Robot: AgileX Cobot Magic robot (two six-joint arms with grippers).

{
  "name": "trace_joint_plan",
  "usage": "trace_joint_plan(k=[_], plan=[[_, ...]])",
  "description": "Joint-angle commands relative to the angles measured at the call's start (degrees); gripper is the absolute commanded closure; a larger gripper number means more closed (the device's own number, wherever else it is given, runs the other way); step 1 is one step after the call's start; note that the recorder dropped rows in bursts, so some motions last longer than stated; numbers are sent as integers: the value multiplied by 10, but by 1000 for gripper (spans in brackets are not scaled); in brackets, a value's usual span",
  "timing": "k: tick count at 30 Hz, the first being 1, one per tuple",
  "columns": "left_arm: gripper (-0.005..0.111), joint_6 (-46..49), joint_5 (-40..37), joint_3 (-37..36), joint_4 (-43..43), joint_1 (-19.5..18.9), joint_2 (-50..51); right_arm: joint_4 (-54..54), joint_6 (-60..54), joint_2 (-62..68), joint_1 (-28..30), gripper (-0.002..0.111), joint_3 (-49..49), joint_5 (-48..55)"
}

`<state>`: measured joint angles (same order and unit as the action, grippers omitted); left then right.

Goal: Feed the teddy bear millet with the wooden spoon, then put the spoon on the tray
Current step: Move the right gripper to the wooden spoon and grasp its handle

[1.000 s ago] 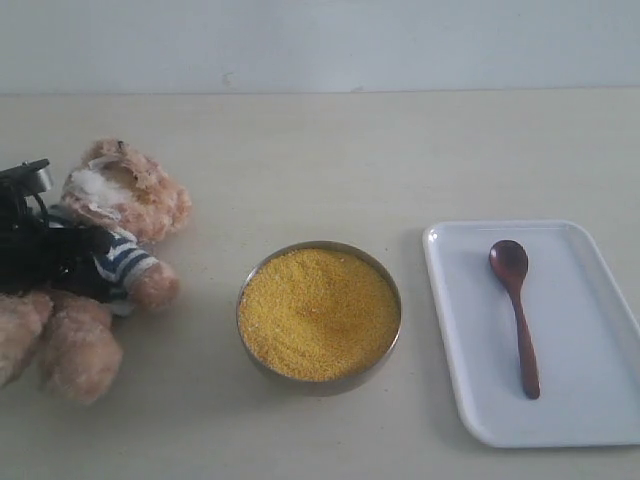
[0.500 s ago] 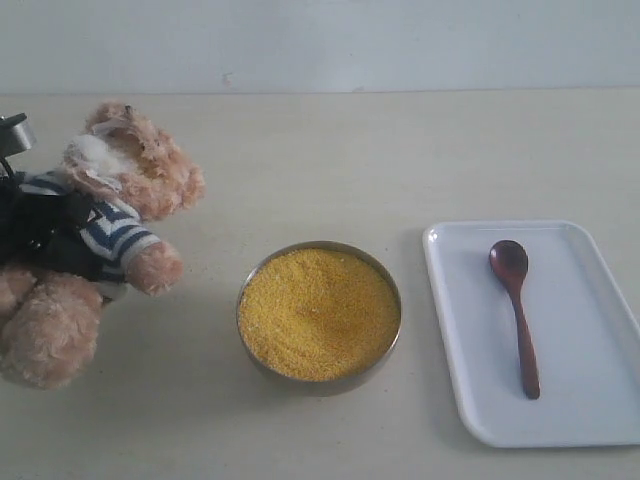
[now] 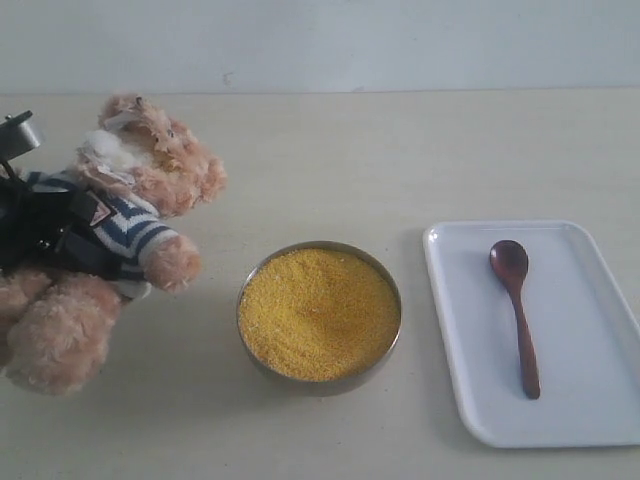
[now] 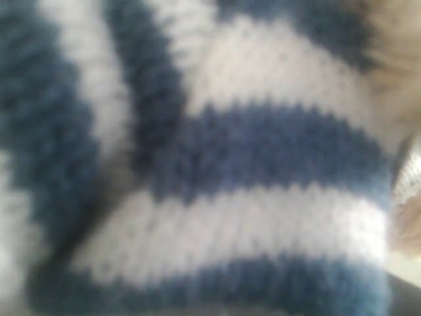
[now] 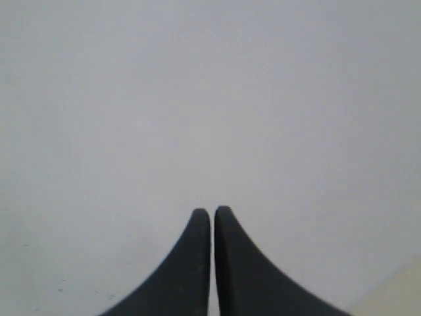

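1. At 9 o'clock from the millet (image 3: 318, 312), the left claw (image 3: 75, 240) clenches the teddy bear (image 3: 140, 180) by its striped torso; the plush may slip.
2. On the tray (image 3: 590, 400), at 3 o'clock, lies the wooden spoon (image 3: 517, 310). The right claw (image 5: 212, 220) is pinched together and empty; it must part before pickup.
3. Risk: a loaded spoon crossing the bowl (image 3: 320, 385) spills grain on the surface (image 3: 350, 160).
4. Open room at 12 o'clock; the bear crowds the 9 o'clock edge.
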<state>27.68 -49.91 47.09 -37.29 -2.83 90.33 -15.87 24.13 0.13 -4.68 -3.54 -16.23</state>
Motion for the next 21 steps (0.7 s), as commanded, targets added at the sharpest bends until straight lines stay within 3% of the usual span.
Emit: trace_joint_plan(k=[1, 7, 12, 13, 17, 21], plan=[[103, 9, 10, 0, -18, 2, -7, 335, 163, 35, 2, 107, -110, -4], [103, 9, 15, 0, -18, 2, -7, 700, 462, 250, 2, 107, -254, 62], [103, 11, 17, 0, -18, 2, -7, 1123, 779, 464, 2, 107, -318, -26], [103, 11, 17, 0, -18, 2, -7, 1158, 830, 502, 2, 107, -331, -42], [103, 11, 19, 0, -18, 2, -7, 1158, 839, 664, 2, 107, -354, -78], [103, 11, 18, 0, -15, 2, -7, 1158, 773, 756, 0, 107, -366, -21]])
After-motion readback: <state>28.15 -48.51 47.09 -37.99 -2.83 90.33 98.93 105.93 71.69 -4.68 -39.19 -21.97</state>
